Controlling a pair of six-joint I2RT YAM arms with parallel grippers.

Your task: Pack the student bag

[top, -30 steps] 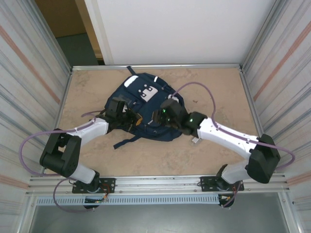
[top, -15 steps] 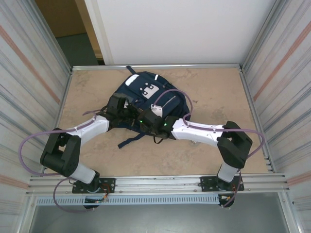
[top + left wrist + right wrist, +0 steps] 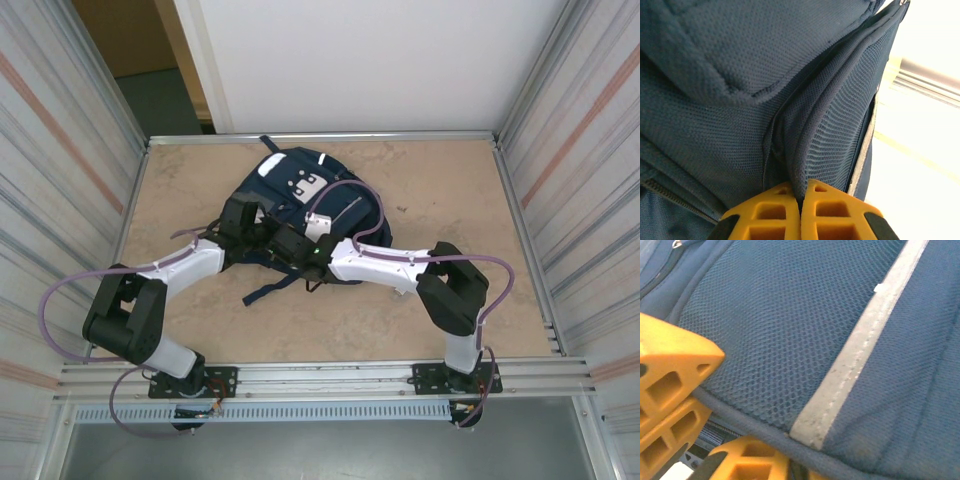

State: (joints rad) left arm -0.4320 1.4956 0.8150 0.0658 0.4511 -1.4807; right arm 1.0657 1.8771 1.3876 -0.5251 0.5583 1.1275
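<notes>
The student bag [image 3: 320, 205], navy with white patches, lies at the middle back of the table. My left gripper [image 3: 262, 236] is at its near-left edge, and in the left wrist view the gripper [image 3: 801, 196] is shut on a fold of the bag's navy mesh [image 3: 830, 135]. My right gripper [image 3: 290, 245] is right beside it on the same edge. The right wrist view has the bag's mesh [image 3: 790, 330] and pale stripe [image 3: 860, 350] close up. There the right gripper [image 3: 800, 472] is pinched on the piped rim, with the left gripper's orange fingers [image 3: 670, 375] at the left.
A dark strap [image 3: 268, 290] trails from the bag toward the near edge. Striped curtains close in both sides, and a metal rail [image 3: 320, 375] runs along the front. Purple cables [image 3: 355, 195] arc over the bag. Bare tabletop [image 3: 450, 190] lies to the right.
My right arm shifted a little left and down, and its gripper now sits against the left gripper. The left arm has hardly moved.
</notes>
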